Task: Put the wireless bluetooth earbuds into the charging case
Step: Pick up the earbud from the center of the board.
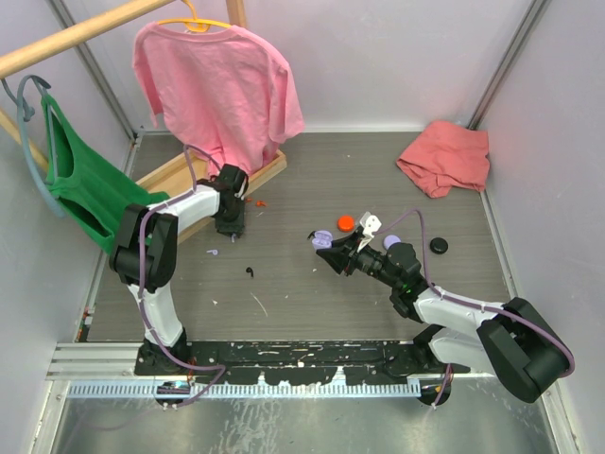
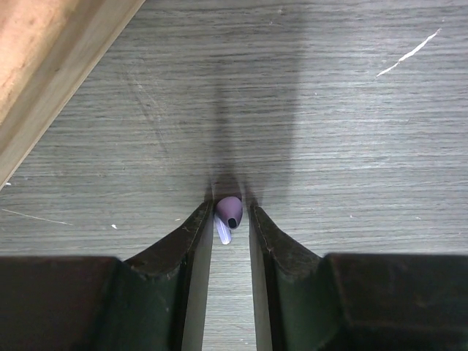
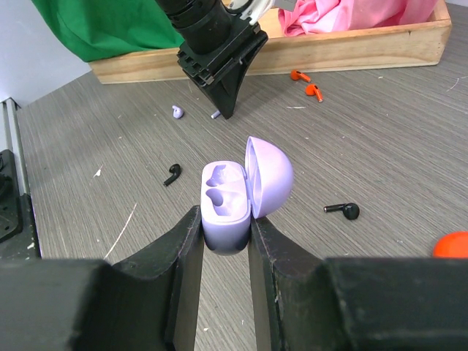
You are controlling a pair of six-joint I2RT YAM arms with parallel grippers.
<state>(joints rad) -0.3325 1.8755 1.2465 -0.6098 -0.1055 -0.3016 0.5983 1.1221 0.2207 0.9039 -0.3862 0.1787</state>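
The table (image 1: 312,170) is grey with wood lines, and white walls stand around it. In the top view a wooden tray (image 3: 351,50) lies at 10 o'clock. The bottom of a pink shirt (image 1: 213,80) hangs down into it, and a green shirt (image 1: 80,184) hangs next to it. A crumpled pink cloth (image 1: 444,156) lies at 2 o'clock.

The right gripper (image 3: 225,218) squeezes a lilac case (image 3: 221,197) between its two fingers. The lid (image 3: 272,175) stands open on the right side. The two little holes inside the case have nothing in them.

From the case in the right wrist view:
- The left gripper (image 3: 221,111) points down at the table at 12 o'clock.
- One black earbud (image 3: 172,174) lies at 10 o'clock and another black earbud (image 3: 344,210) at 3 o'clock.
- Two orange-red earbuds (image 3: 307,82) lie at 1 o'clock, near the tray.
- A loose lilac earbud (image 3: 177,112) lies at 11 o'clock.
- An orange round case (image 3: 453,245) sits at 4 o'clock.

A black round case (image 1: 439,245) lies apart on the table.

In the left wrist view, the left gripper's fingers stand close together with another lilac earbud (image 2: 229,212) between the tips. That earbud is on the table. I cannot tell if the fingers are pinching it.
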